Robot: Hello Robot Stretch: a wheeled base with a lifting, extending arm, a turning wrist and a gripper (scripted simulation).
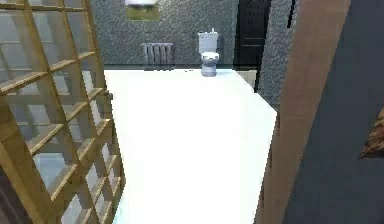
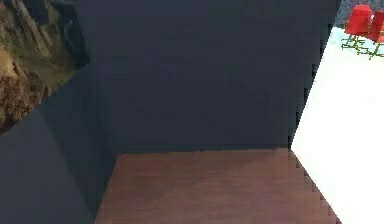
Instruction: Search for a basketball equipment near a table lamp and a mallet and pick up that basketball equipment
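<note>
White floor (image 1: 190, 130) stretches ahead to a toilet (image 1: 209, 55) and radiator (image 1: 156, 52), dark wall (image 2: 200, 80) alongside; I cannot tell the hand's state.

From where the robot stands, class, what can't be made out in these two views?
Forward view: pale fixture, cut off by the top edge.
Arm side view: red chairs, cut by the right edge; wall picture, by the left edge; dark wall hides whatever lies beyond.
</note>
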